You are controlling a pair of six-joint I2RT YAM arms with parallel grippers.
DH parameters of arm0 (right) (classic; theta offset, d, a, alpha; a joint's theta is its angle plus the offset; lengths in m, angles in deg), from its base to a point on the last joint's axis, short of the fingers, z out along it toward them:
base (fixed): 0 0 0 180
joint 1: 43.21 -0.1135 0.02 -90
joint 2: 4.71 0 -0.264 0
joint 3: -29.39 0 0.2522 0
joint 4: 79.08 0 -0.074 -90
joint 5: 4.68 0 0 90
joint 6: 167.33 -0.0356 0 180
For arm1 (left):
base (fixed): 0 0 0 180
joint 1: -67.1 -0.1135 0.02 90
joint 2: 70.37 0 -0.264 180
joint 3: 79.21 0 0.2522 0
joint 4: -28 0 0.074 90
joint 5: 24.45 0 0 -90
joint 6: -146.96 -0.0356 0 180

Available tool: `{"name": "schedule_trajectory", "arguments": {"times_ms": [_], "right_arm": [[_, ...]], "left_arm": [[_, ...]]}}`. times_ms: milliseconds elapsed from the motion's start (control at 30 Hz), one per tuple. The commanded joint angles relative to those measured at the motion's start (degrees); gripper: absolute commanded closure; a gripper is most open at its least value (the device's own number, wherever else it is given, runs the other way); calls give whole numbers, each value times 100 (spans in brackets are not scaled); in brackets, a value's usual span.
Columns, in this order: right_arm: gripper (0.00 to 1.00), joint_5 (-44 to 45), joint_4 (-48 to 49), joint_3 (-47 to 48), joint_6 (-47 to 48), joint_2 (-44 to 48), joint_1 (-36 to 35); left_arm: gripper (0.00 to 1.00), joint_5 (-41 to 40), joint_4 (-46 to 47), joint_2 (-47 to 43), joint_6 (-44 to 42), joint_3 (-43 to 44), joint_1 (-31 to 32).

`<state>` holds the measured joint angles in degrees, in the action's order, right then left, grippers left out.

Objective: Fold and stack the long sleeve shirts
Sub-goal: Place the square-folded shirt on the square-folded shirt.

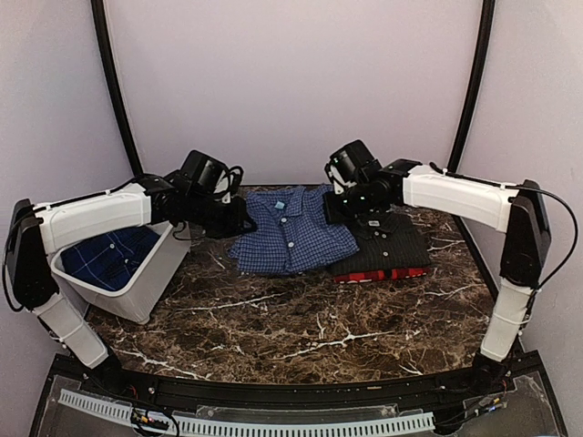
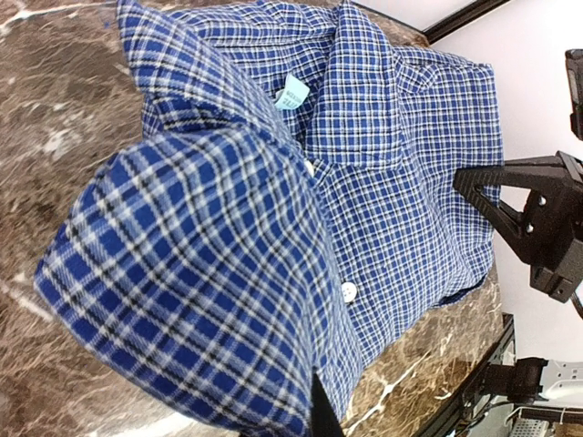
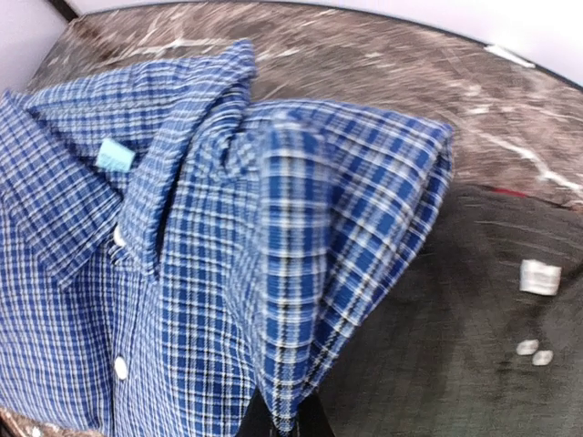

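Marble table (image 1: 301, 337) | left gripper (image 1: 244, 221) and right gripper (image 1: 330, 211) each pinch a blue shirt (image 1: 291, 232) shoulder | black shirt (image 1: 392, 246) stack lies just right, nearer right arm

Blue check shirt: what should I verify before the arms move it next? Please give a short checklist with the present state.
1. Right fingers pinch the blue check shirt: ok.
2. Left fingers grip it: ok.
3. Its front faces up, buttoned: ok.
4. Black shirt lies on red plaid shirt: ok.
5. Blue check shirt on that stack: not ok, beside it.
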<state>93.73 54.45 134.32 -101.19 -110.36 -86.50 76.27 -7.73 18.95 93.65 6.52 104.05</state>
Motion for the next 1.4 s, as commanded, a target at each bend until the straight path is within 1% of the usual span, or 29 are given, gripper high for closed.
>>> {"name": "schedule_trajectory", "arguments": {"times_ms": [0,267,433,567,833,1100,1200,1267,1300,1367], "right_arm": [[100,67,243,-336,427,573,561],[100,160,357,-1041,855,975,1617],[100,125,447,-1372,1024,1185,2146],[100,19,490,-1569,1096,1331,2545],[100,-304,618,-1719,1182,1312,2992],[100,-449,916,-2160,1128,1019,3311],[100,-370,926,-2260,1025,951,3422],[97,-342,932,-2292,974,942,3478],[94,-333,925,-2297,963,934,3489],[85,-277,887,-2285,938,929,3495]], "left_arm": [[100,165,445,777,250,887,347],[100,550,655,2395,561,2617,779],[100,763,916,3072,791,3316,974],[100,788,1068,3426,870,3669,1075],[100,820,1211,3930,1071,4075,1095],[100,422,1004,4270,1056,4017,1064],[97,358,923,4471,1013,4038,1025],[95,351,883,4543,1012,4044,991],[93,301,838,4551,1008,4044,979],[85,200,790,4555,987,4044,948]]}}
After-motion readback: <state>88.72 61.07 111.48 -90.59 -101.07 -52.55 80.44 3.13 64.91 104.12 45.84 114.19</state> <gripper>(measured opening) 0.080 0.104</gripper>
